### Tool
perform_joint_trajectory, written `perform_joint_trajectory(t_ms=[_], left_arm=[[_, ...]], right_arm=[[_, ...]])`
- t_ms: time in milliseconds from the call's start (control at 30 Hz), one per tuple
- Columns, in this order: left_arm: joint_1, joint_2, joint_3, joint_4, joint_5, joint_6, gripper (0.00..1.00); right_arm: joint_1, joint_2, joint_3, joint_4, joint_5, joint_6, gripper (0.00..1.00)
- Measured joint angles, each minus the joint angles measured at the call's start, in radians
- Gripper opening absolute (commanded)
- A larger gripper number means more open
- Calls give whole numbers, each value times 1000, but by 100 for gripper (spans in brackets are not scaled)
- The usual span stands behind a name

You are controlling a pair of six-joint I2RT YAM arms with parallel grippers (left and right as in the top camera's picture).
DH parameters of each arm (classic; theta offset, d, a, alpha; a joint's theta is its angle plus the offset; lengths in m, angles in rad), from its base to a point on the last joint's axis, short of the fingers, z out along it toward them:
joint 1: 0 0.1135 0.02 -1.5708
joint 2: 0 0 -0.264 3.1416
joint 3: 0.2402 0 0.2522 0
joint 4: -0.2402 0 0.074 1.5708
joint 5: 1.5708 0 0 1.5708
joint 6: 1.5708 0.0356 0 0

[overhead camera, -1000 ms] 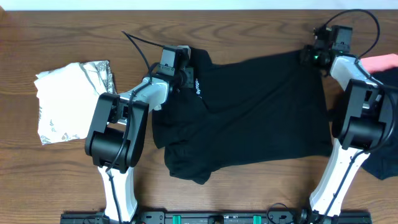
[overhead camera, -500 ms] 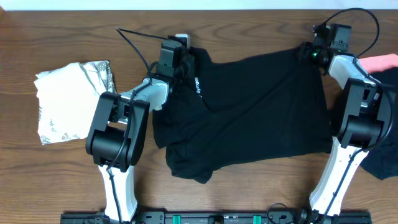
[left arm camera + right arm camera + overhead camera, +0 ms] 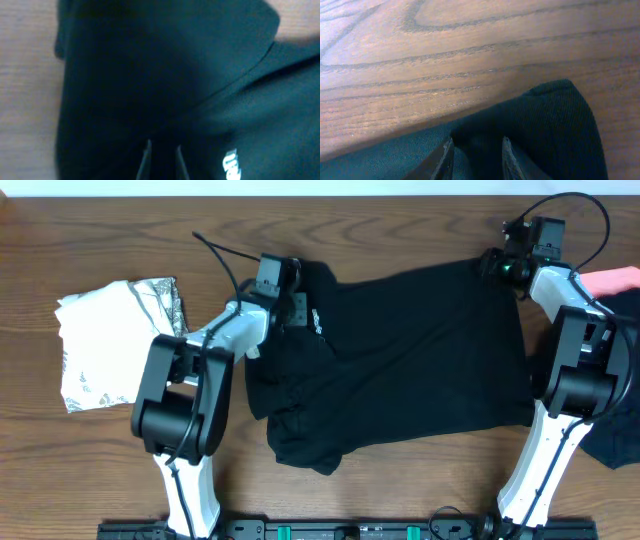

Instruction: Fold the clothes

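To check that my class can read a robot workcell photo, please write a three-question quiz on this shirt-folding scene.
1. True or false: the left claw and the right claw are at the far edge of the black shirt, one near each end.
2. What colour is the garment showing at the far right of the overhead view? A green, B pink, C yellow.
3. Fill in: the folded white grey-patterned garment lies on the ___ arm's side of the black shirt.

Key: 1 true; 2 B; 3 left.
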Motion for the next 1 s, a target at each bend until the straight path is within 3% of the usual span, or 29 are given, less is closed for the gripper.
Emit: perform_joint_trajectory(t_ms=[133,433,800,1000], left_arm=[[0,-6,97,-133,-40,31,19],[10,4,150,-131,-64,54,19],[11,116,152,-19,-60,69,19],[26,178,164,195,-66,71,19]], right_arm=[[0,-1,2,-14,-2,-2,30],[0,-2,5,-28,-2,-3,27],[0,-3,4,-31,0,-3,27],[0,-3,7,-41,0,-4,27]])
